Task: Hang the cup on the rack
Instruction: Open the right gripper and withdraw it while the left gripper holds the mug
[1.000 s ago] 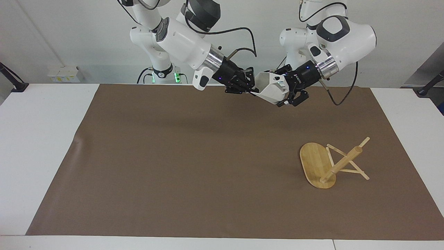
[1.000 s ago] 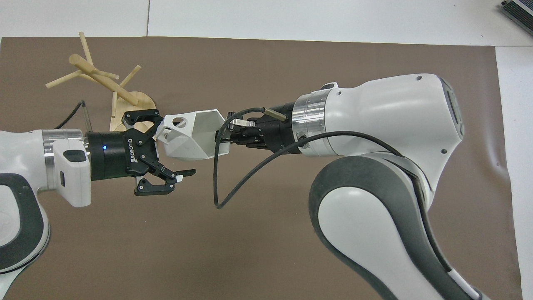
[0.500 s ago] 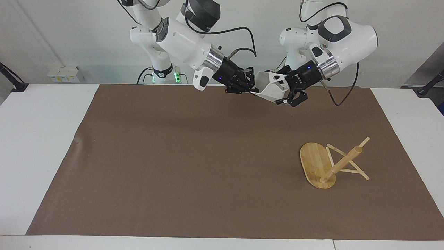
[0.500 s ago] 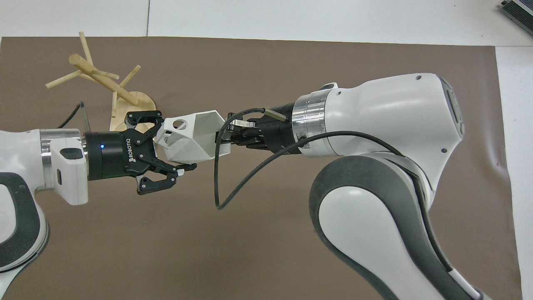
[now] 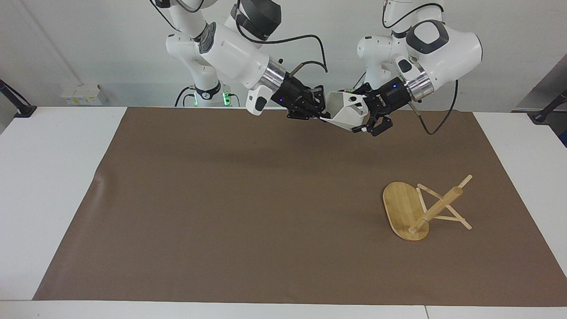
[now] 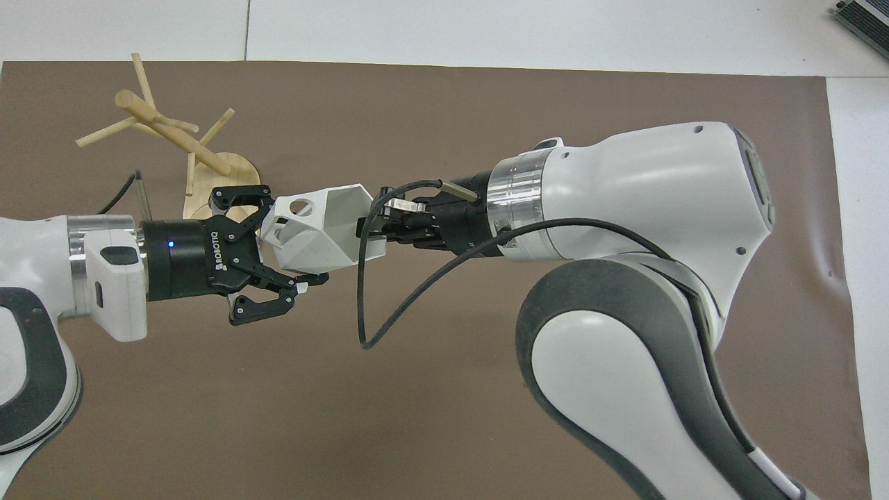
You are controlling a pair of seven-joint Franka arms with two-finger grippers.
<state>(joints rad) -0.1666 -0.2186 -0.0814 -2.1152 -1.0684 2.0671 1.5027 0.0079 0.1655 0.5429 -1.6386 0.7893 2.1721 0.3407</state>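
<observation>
White and sharply faceted, the cup (image 5: 347, 116) hangs in the air between the two grippers, above the brown mat (image 5: 221, 212) at the robots' end of the table. The left gripper (image 6: 281, 239) has its fingers closed on the handle end, where the block with the round hole sits; the right gripper (image 5: 320, 111) is at the rim, its fingers narrow, though I cannot tell whether they grip the wall or have let go. It looks like a hand-over. To my eye the cup is light, rigid and hollow, with hard smooth faces that could slip or twist in a pinch, so the blocky handle seems the surest hold. The rack (image 5: 414, 209) stands upright on its base toward the left arm's end, pegs sprawled, and needs no righting.
</observation>
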